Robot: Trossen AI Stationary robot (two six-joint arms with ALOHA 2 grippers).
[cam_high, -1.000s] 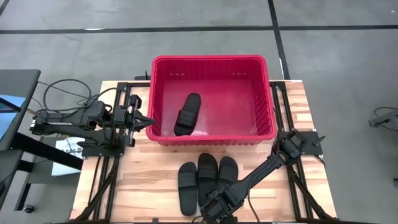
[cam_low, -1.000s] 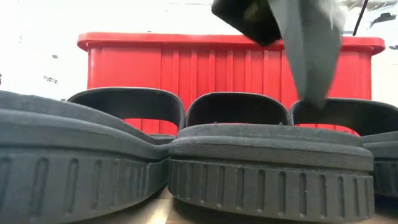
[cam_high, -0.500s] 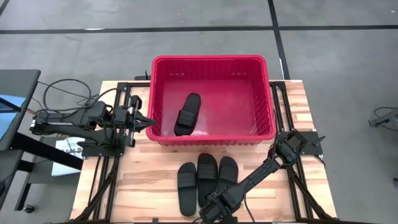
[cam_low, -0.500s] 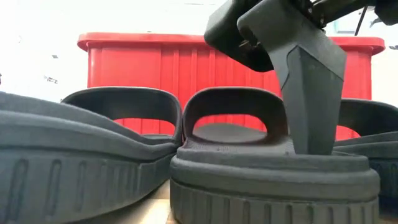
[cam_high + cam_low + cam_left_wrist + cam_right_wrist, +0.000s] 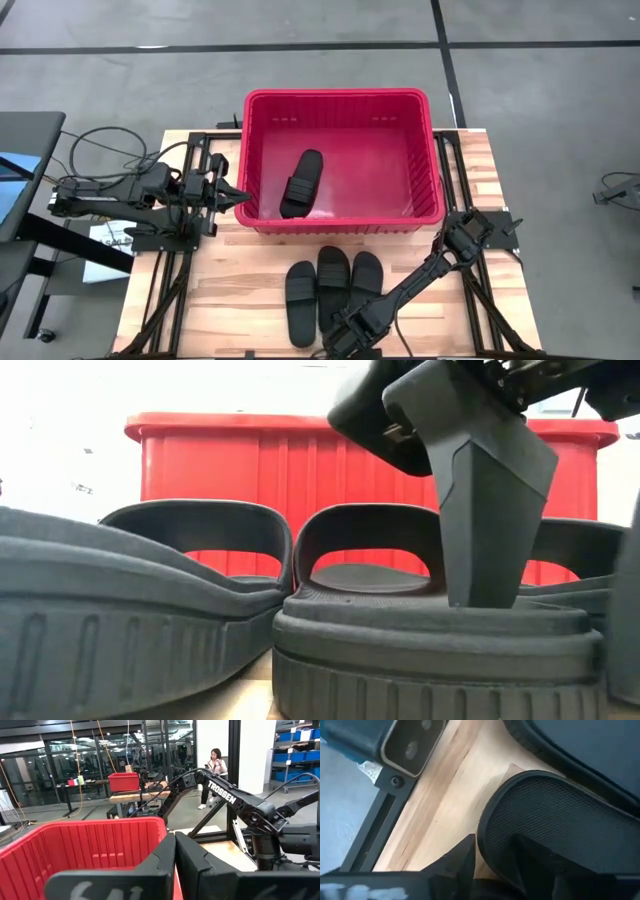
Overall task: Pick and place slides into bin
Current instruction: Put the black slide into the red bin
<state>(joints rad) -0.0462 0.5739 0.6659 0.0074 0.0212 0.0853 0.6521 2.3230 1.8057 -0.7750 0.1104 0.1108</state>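
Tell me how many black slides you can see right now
4: one slide lies inside the red bin; three lie side by side on the table, left, middle, right. None seems hidden.

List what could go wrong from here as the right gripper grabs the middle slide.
1. The right gripper bites only the heel end of the middle slide, so the slide may droop or slip out when lifted.
2. The three slides on the table lie side by side, seemingly touching; lifting the middle one may drag the left slide or right slide.
3. The bin has a tall rim; a low carry could snag it.
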